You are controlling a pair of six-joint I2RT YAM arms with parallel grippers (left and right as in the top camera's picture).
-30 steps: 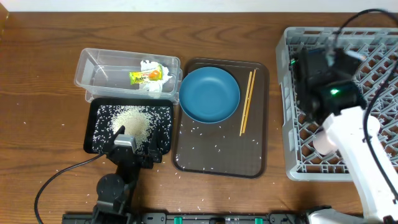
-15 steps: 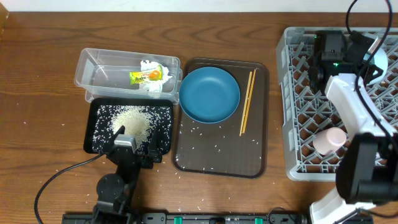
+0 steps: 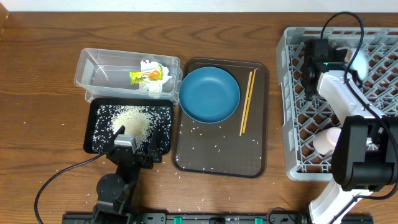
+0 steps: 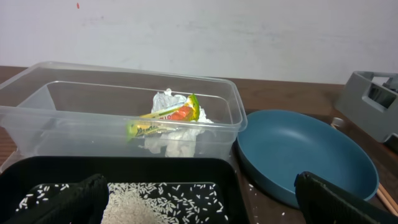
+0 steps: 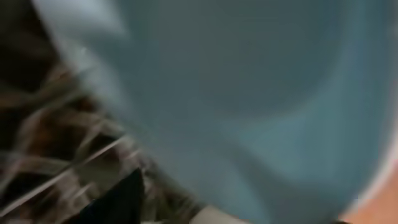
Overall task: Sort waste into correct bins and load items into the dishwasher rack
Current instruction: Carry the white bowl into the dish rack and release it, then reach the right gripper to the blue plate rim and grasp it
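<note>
Overhead, the rack (image 3: pixel 291 99) fills the 3 o'clock side of the table (image 3: pixel 37 74), and my right claw (image 3: pixel 310 73) hangs over its 10 o'clock corner. That claw is about half open. The wrist hides it from above, but the right wrist view shows a fingertip beside a pale blue-grey blur against lattice. The brown tray (image 3: pixel 261 155) sits mid-table, just beside the rack. The plate (image 3: pixel 209 94) lies flat on it toward 11 o'clock, with the tub (image 3: pixel 87 70) at the plate's 9 o'clock. The black tray (image 3: pixel 91 127) lies at the tub's 6 o'clock. My left claw (image 3: pixel 124 139) sits well above its near edge, fingers (image 4: pixel 71 200) spread wide with nothing between them.

I judge the next move turns on the chopsticks (image 3: pixel 247 102). They lie together on the brown tray at the plate's 3 o'clock, long axis roughly 12 to 6, tipped slightly toward 1 and 7. From my right claw they are near, at about 8 o'clock. From my left claw they are well apart, between 2 and 3 o'clock, beyond the plate. So the right arm is nearer, and I would close across the pair along 3 to 9.

The pink cup (image 3: pixel 324 140) is already in the rack. Wrapper (image 3: pixel 145 76) and tissue (image 3: pixel 149 87) sit in the tub. Rice (image 3: pixel 134 119) is heaped in the black tray, with stray grains on the brown tray and table.
</note>
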